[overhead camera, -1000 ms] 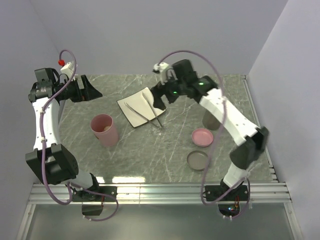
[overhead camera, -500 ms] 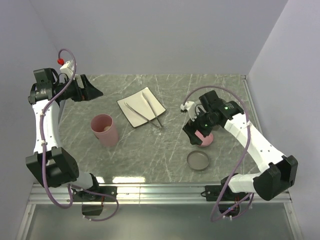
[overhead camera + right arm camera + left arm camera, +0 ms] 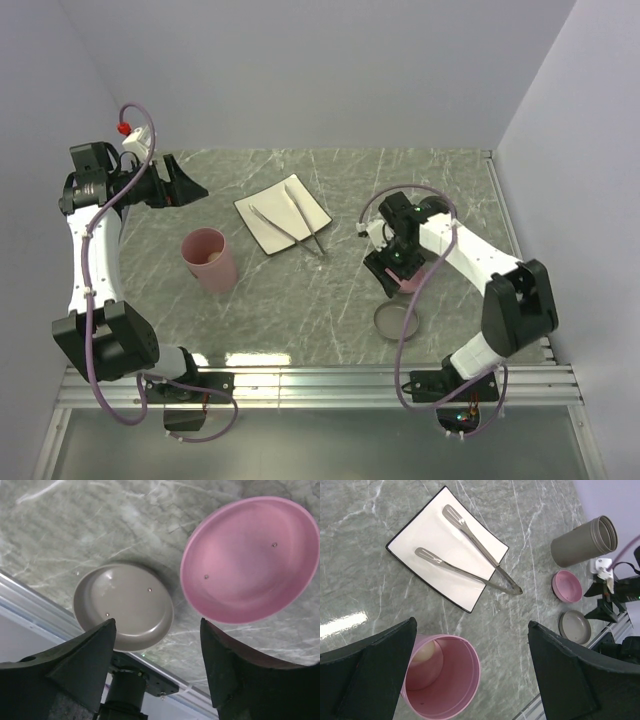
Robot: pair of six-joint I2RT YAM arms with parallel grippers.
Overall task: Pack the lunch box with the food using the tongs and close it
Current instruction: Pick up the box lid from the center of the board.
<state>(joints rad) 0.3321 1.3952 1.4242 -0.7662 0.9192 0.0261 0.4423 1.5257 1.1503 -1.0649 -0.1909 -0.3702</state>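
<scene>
The silver tongs (image 3: pixel 291 224) (image 3: pixel 470 562) lie across a white square plate (image 3: pixel 262 224) (image 3: pixel 427 535), with no gripper on them. The lunch box, a tall pink cup (image 3: pixel 208 262) (image 3: pixel 455 690), stands near left with a white ball of food (image 3: pixel 426 656) inside. Its pink lid (image 3: pixel 250 560) (image 3: pixel 566 586) lies hollow side up at the right. My right gripper (image 3: pixel 387 270) (image 3: pixel 157 625) hovers open over the lid's edge, holding nothing. My left gripper (image 3: pixel 186 180) (image 3: pixel 472 625) is wide open at the far left, above the cup.
A grey lid (image 3: pixel 397 321) (image 3: pixel 125 605) lies beside the pink one near the front rail (image 3: pixel 320 375). A tall grey cup (image 3: pixel 583 541) stands behind the lids, hidden by the right arm in the top view.
The right arm swung from the plate's far corner down to the near right, over the pink lid, and its jaws narrowed a little. The left arm barely moved.
</scene>
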